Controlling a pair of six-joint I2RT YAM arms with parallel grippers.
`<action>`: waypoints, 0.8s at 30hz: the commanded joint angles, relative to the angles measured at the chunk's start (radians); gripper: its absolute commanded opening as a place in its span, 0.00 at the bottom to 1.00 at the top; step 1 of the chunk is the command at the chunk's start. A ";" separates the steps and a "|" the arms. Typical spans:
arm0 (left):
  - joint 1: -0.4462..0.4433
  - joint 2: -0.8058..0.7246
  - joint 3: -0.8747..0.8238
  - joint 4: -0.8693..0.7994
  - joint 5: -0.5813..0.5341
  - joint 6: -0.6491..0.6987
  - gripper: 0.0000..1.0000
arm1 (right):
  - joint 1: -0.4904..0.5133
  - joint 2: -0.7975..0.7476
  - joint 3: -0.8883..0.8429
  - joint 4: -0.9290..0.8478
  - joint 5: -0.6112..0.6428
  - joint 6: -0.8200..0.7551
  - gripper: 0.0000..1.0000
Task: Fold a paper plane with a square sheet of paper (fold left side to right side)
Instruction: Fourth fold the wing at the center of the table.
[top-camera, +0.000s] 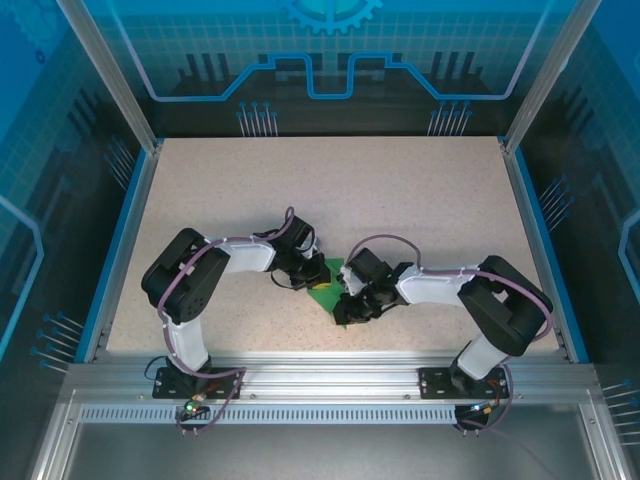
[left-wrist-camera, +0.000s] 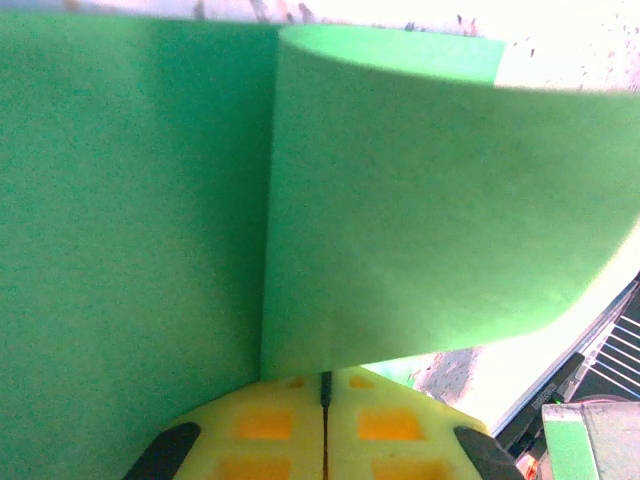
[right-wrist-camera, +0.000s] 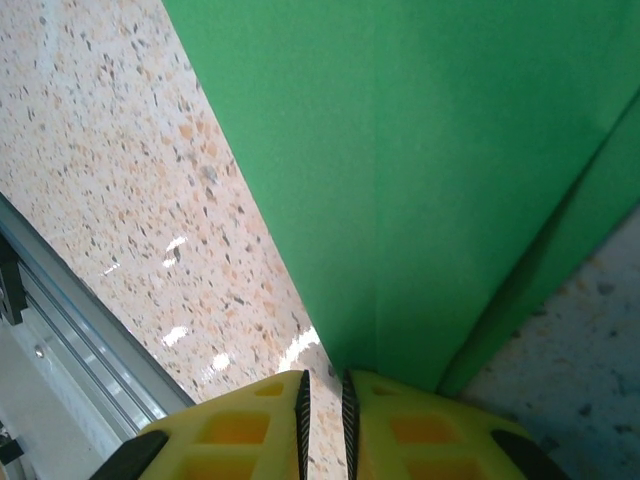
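Left hand pinches curled green paper; right hand clamps its creased corner.

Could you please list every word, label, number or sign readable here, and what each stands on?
There are none to read.
The green paper is plain and unmarked.
The blue back panel carries only a gear shape and circuit-like lines, no letters.
The yellow fingers bear no print.
Any label on the arms is too small to tell.
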 joint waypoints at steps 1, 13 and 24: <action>-0.005 0.044 -0.022 -0.107 -0.065 0.006 0.06 | 0.028 -0.026 -0.047 -0.117 -0.015 0.008 0.19; -0.005 0.043 -0.020 -0.110 -0.068 0.003 0.06 | 0.034 -0.079 -0.090 -0.125 -0.021 0.023 0.14; -0.006 0.035 -0.026 -0.099 -0.058 -0.006 0.06 | -0.039 -0.166 0.019 -0.047 -0.065 0.034 0.06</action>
